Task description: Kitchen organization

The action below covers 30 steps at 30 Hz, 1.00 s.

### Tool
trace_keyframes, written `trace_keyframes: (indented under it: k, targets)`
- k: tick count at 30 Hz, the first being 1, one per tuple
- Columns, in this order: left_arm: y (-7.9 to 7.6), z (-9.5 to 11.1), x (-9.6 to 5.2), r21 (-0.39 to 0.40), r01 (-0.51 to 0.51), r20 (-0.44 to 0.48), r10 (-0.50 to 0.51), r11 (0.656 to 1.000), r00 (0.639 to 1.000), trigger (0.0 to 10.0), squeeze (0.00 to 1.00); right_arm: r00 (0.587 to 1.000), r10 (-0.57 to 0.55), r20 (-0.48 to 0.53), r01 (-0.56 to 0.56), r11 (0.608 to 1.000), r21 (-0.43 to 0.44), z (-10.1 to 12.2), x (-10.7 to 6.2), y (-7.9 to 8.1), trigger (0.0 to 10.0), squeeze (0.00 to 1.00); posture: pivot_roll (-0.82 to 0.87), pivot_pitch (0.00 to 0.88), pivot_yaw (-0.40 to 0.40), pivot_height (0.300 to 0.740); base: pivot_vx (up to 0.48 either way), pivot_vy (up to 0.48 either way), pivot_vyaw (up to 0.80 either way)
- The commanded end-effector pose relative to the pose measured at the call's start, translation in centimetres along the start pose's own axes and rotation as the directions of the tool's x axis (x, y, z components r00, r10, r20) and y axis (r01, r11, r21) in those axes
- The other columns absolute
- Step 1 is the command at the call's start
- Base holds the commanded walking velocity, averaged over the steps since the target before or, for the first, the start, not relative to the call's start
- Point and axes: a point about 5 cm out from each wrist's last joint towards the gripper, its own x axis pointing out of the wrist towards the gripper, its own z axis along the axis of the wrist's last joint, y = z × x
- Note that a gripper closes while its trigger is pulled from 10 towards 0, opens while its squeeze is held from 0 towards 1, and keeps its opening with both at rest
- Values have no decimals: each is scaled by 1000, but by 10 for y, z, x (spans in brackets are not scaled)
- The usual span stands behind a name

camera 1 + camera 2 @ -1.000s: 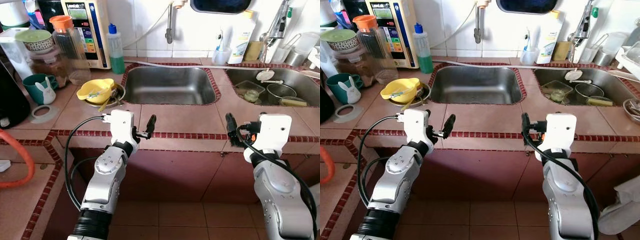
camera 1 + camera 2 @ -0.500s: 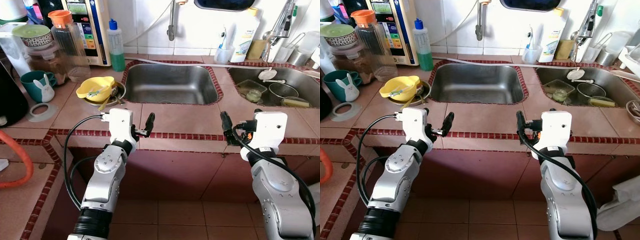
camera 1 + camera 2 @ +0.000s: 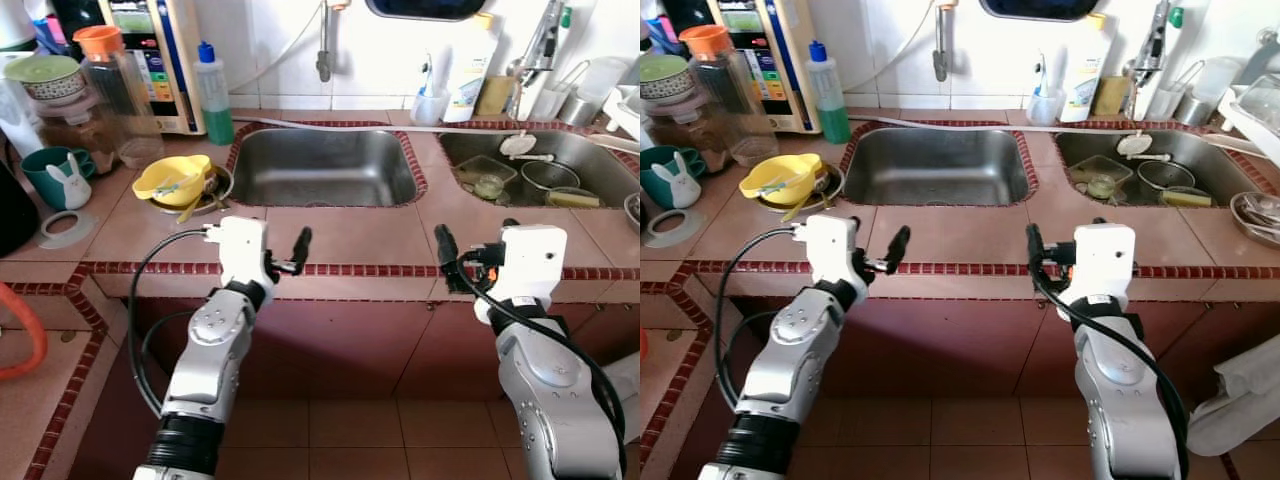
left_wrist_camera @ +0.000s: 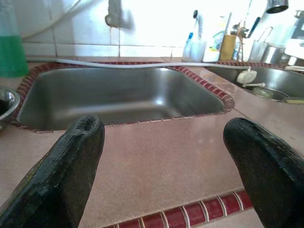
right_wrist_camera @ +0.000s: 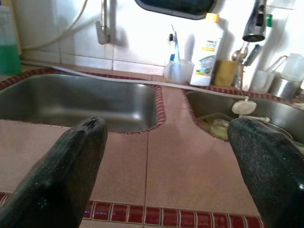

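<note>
Steel sink (image 3: 325, 170) beyond left pincer (image 3: 285, 262), right pincer (image 3: 462, 262) alongside, both agape

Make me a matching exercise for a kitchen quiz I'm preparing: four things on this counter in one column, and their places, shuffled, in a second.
Things:
1. yellow bowl
2. green soap bottle
3. clear glass dish
4. teal mug

Places:
A. inside the right sink
B. against the wall tiles, left of the left sink's back corner
C. near the counter's far left, a white rabbit figure in front of it
D. stacked on a metal bowl, left of the left sink

Pairs: 1-D, 2-B, 3-A, 4-C
</note>
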Motion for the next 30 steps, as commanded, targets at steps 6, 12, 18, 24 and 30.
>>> trace_keyframes:
  k: [6,12,18,24,30]
  targets:
    - [2,1,2,4,3,-10,-3,1000,1000,10000,0,1000,-9,17,9,1000,-8,3,-1,-1,10000,0,12,0,15,740,0,-366,0]
    - [2,2,2,-4,-3,0,3,1000,1000,10000,0,1000,-15,17,15,1000,-8,3,-1,-1,10000,0,15,0,19,740,0,-193,0]
    - [6,3,3,14,-31,8,30,999,1000,10000,0,1000,-15,18,15,1000,-9,2,-2,-1,10000,0,16,0,20,740,0,0,0]
    - [7,4,3,-16,-10,3,10,1000,1000,10000,0,1000,-14,23,14,1000,-9,3,-1,-1,10000,0,19,0,22,740,0,0,0]
    - [13,7,3,30,-24,18,23,999,1000,10000,0,999,-13,31,13,1000,-4,4,-2,1,10000,0,21,0,25,740,0,0,0]
